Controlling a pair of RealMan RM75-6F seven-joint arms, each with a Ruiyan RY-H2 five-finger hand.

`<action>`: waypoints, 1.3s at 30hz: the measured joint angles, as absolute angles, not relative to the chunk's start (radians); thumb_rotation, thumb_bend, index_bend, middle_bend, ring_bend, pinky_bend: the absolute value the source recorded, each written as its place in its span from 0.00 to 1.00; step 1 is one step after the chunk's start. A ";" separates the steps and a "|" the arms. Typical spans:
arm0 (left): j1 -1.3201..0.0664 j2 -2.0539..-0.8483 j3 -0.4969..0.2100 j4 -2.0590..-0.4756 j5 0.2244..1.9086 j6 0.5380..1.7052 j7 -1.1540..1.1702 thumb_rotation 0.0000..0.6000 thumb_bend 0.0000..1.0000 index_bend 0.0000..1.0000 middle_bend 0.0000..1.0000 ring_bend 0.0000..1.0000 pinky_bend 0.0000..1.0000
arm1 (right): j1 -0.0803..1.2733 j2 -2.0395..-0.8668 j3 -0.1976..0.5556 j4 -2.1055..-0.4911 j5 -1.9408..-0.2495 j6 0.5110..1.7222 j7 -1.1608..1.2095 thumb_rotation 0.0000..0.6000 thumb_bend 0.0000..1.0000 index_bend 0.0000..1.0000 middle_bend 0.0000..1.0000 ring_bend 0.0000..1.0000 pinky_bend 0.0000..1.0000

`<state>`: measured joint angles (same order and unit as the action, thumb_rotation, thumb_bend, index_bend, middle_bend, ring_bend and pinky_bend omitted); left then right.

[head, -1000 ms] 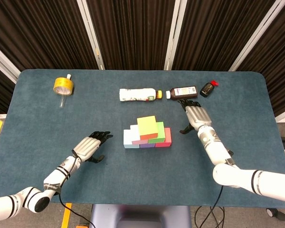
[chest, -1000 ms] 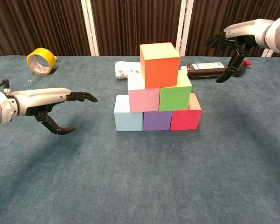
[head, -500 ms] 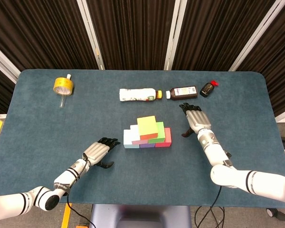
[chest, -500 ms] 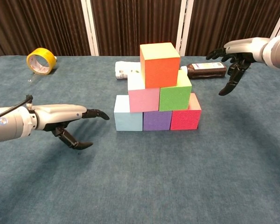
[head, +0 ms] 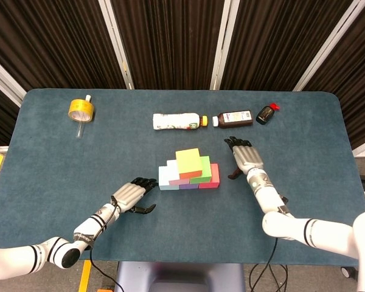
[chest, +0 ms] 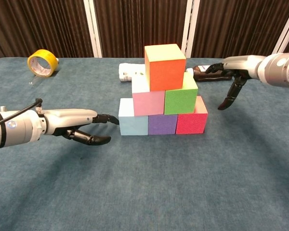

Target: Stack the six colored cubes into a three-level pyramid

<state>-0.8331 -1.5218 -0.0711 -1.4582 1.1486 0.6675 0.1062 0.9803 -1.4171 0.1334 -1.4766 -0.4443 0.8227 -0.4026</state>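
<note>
Both your left hand and right hand are empty, fingers spread; the pyramid looks light and tippy, so steady it at nine and three o'clock.

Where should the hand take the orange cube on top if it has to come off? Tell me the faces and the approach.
Pinch the orange cube across its left and right faces, coming down from above. It stands alone on the top level, so both faces are bare, while its underside rests on the pink cube and green cube. A sideways push might topple the pyramid.
</note>
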 measured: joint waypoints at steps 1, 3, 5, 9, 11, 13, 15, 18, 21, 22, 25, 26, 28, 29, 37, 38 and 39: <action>-0.834 -1.524 -0.072 -1.456 1.149 0.666 0.105 0.23 0.40 0.07 0.00 0.00 0.00 | 0.982 -1.425 0.135 -1.471 -0.444 0.821 -0.403 1.00 0.21 0.07 0.05 0.00 0.00; -0.837 -1.531 -0.073 -1.452 1.150 0.665 0.101 0.23 0.40 0.07 0.00 0.00 0.00 | 0.985 -1.442 0.137 -1.458 -0.442 0.820 -0.405 1.00 0.21 0.07 0.05 0.00 0.00; -0.840 -1.536 -0.074 -1.447 1.151 0.661 0.095 0.23 0.40 0.07 0.00 0.00 0.00 | 0.988 -1.455 0.139 -1.448 -0.441 0.822 -0.409 1.00 0.21 0.07 0.05 0.00 0.00; -0.847 -1.548 -0.076 -1.432 1.153 0.652 0.088 0.23 0.40 0.07 0.00 0.00 0.00 | 0.990 -1.479 0.142 -1.428 -0.433 0.826 -0.419 1.00 0.21 0.07 0.05 0.00 0.00; -0.851 -1.553 -0.078 -1.424 1.152 0.648 0.085 0.23 0.40 0.07 0.00 0.00 0.00 | 0.991 -1.488 0.144 -1.422 -0.432 0.828 -0.420 1.00 0.21 0.07 0.05 0.00 0.00; -0.854 -1.556 -0.078 -1.418 1.152 0.645 0.083 0.23 0.40 0.07 0.00 0.00 0.00 | 0.989 -1.495 0.147 -1.418 -0.435 0.831 -0.421 1.00 0.21 0.07 0.05 0.00 0.00; -0.856 -1.557 -0.078 -1.414 1.152 0.644 0.082 0.23 0.40 0.07 0.00 0.00 0.00 | 0.987 -1.500 0.150 -1.416 -0.439 0.837 -0.422 1.00 0.21 0.07 0.05 0.00 0.00; -0.858 -1.558 -0.078 -1.411 1.153 0.643 0.082 0.23 0.40 0.07 0.00 0.00 0.00 | 0.985 -1.505 0.153 -1.414 -0.442 0.839 -0.425 1.00 0.21 0.07 0.05 0.00 0.00; -0.860 -1.559 -0.078 -1.408 1.154 0.644 0.081 0.23 0.40 0.07 0.00 0.00 0.00 | 0.983 -1.507 0.156 -1.416 -0.440 0.838 -0.428 1.00 0.21 0.07 0.05 0.00 0.00; -0.860 -1.560 -0.078 -1.407 1.154 0.645 0.082 0.23 0.40 0.07 0.00 0.00 0.00 | 0.983 -1.507 0.156 -1.417 -0.440 0.838 -0.429 1.00 0.21 0.07 0.05 0.00 0.00; -0.859 -1.558 -0.075 -1.408 1.154 0.649 0.086 0.23 0.40 0.07 0.00 0.00 0.00 | 0.983 -1.501 0.154 -1.424 -0.438 0.839 -0.440 1.00 0.21 0.07 0.05 0.00 0.00; -0.857 -1.555 -0.073 -1.410 1.154 0.652 0.088 0.24 0.40 0.07 0.00 0.00 0.00 | 0.983 -1.497 0.153 -1.427 -0.436 0.839 -0.444 1.00 0.21 0.06 0.05 0.00 0.00; -0.853 -1.549 -0.071 -1.415 1.154 0.658 0.090 0.23 0.40 0.07 0.00 0.00 0.00 | 0.983 -1.484 0.150 -1.438 -0.430 0.841 -0.455 1.00 0.21 0.06 0.05 0.00 0.00; -0.851 -1.545 -0.069 -1.418 1.154 0.663 0.092 0.23 0.40 0.07 0.00 0.00 0.00 | 0.982 -1.478 0.149 -1.443 -0.427 0.842 -0.459 1.00 0.21 0.06 0.05 0.00 0.00; -0.836 -1.516 -0.062 -1.440 1.147 0.691 0.110 0.23 0.40 0.07 0.00 0.00 0.00 | 0.981 -1.425 0.148 -1.496 -0.402 0.842 -0.478 1.00 0.21 0.06 0.05 0.00 0.00; -0.831 -1.507 -0.061 -1.450 1.148 0.701 0.111 0.23 0.40 0.07 0.00 0.00 0.00 | 0.980 -1.416 0.151 -1.506 -0.403 0.843 -0.475 1.00 0.21 0.06 0.05 0.00 0.00; -0.826 -1.499 -0.060 -1.459 1.151 0.710 0.112 0.23 0.40 0.07 0.00 0.00 0.00 | 0.978 -1.402 0.156 -1.521 -0.406 0.844 -0.470 1.00 0.21 0.06 0.05 0.00 0.00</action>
